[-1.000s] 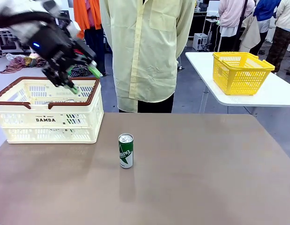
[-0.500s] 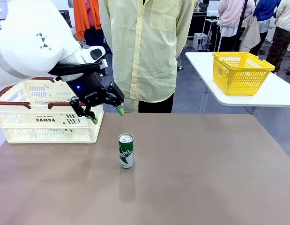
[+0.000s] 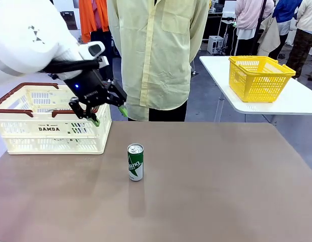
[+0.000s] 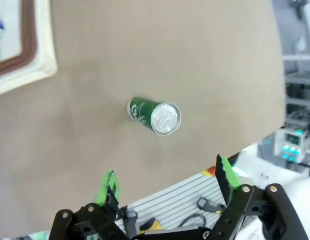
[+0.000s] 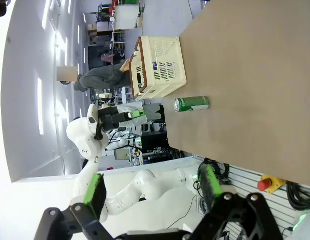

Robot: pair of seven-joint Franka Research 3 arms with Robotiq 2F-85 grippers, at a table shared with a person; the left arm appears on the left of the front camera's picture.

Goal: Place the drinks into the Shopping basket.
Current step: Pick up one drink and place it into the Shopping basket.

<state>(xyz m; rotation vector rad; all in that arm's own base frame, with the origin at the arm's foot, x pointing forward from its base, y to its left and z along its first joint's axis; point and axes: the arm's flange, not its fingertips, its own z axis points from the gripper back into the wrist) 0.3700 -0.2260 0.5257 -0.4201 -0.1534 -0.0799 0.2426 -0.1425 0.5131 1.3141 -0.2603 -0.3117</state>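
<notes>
You see the left claw (image 3: 108, 115) hanging in the air beside the right end of the cream basket (image 3: 51, 132), its jaws spread wide and holding nothing. You find one green can (image 3: 135, 162) standing upright on the desk (image 3: 221, 191), near the middle, right of the basket. In the left wrist view, the can (image 4: 153, 115) lies beyond the open fingers (image 4: 107, 182), untouched. The right claw (image 5: 152, 192) is also open and empty, well apart from the can (image 5: 191, 104). A person (image 3: 157, 55) stands at the far side.
</notes>
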